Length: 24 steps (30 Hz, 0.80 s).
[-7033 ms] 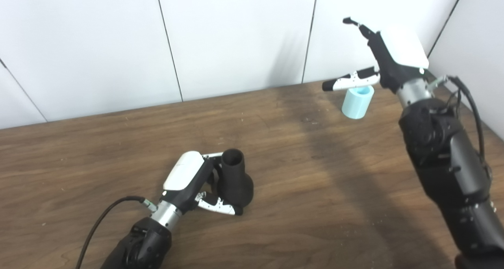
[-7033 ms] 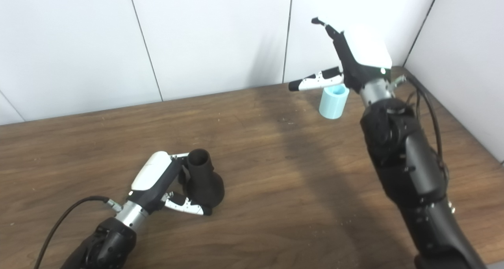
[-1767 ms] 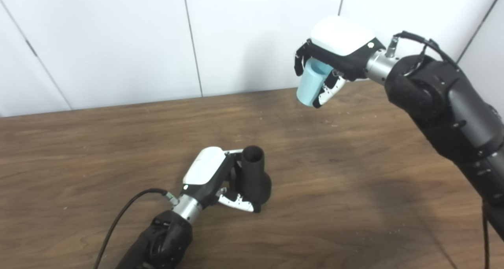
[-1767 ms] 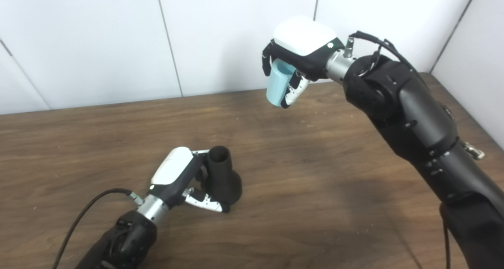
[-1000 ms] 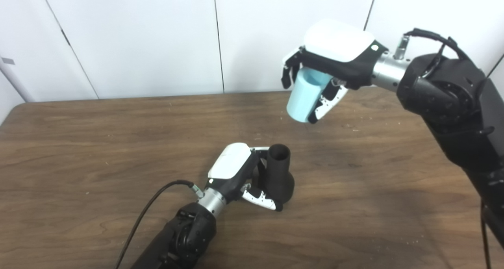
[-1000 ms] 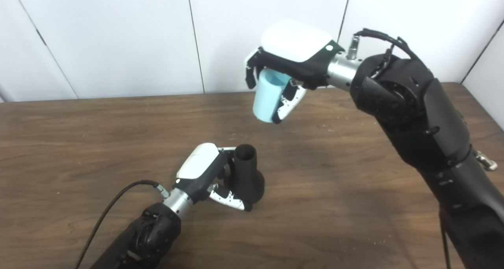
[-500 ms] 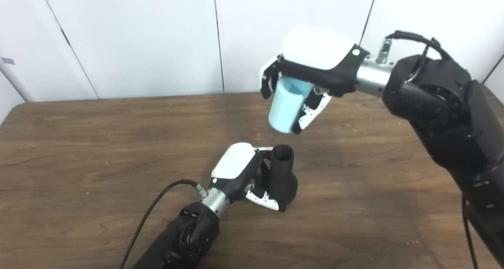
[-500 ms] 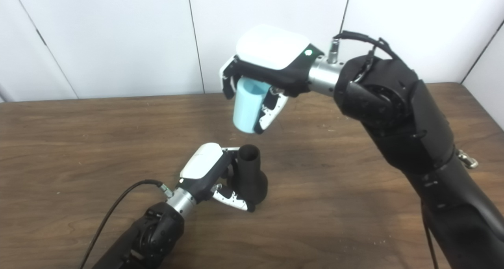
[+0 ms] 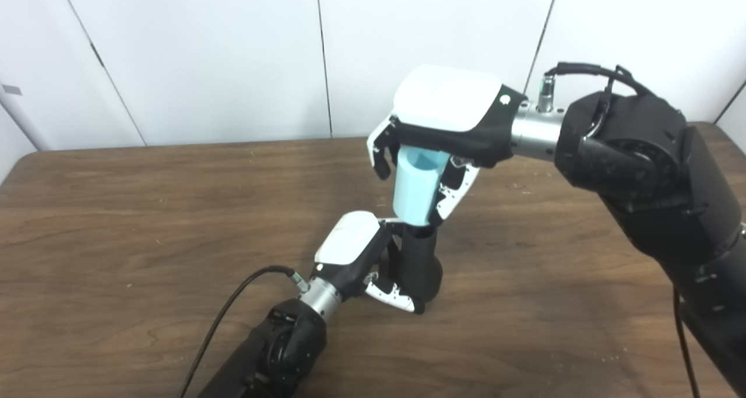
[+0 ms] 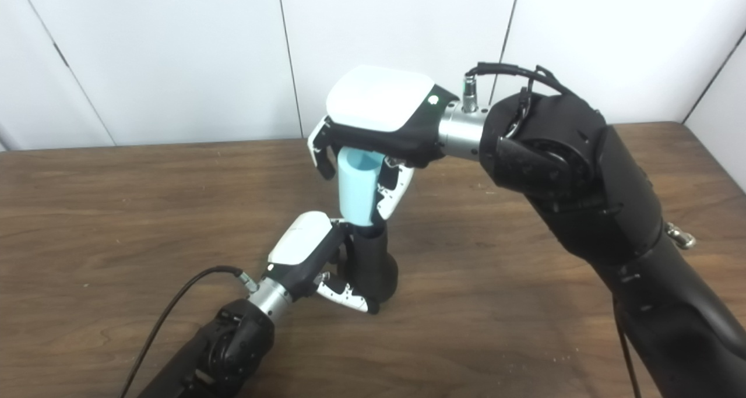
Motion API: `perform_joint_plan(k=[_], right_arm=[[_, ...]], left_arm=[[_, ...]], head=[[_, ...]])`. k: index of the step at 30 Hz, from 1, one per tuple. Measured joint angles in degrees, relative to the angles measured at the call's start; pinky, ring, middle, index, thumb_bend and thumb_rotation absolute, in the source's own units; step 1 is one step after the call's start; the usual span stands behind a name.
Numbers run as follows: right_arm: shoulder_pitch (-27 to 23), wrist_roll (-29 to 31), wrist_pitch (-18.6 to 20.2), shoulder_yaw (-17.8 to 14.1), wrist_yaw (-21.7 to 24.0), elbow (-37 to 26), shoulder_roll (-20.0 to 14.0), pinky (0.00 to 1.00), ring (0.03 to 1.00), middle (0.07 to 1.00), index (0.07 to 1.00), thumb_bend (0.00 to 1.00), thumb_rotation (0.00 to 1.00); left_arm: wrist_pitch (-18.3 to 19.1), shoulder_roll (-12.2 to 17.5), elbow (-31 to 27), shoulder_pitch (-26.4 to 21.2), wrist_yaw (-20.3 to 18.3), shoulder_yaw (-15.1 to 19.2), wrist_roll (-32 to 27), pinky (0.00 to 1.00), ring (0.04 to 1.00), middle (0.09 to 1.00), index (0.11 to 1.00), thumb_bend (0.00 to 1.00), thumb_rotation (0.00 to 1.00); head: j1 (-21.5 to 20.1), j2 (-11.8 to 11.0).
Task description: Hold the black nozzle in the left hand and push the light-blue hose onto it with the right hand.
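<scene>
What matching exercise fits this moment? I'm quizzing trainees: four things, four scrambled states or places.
Things:
1. left hand
2. right hand
3. light-blue hose
4. table

States:
A. upright, its lower end at the top of the black nozzle
B. shut on the nozzle
C. brown wood, under everything
D. shut on the hose

Pairs: 1-B, 2-D, 3-A, 4-C

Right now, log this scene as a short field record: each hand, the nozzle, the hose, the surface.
left hand: shut on the black nozzle, low at the table
black nozzle: upright, wide base down, neck up
right hand: shut on the light-blue hose, above the nozzle
light-blue hose: upright, lower end at the nozzle's neck; how far on cannot be told
surface: wooden table
</scene>
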Motion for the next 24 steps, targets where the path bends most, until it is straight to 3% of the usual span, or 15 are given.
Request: perform_joint_plan(k=[24], right_arm=[[0.5, -2.4, -2.1, 1.0, 1.7, 0.8, 0.0, 0.25, 0.344, 0.456, 0.54, 0.51, 0.0]], left_arm=[[0.1, -0.2, 0.0, 0.0, 0.0, -0.1, 0.0, 0.43, 0.432, 0.467, 0.49, 0.53, 0.0]], head=[[0.0, 0.2]])
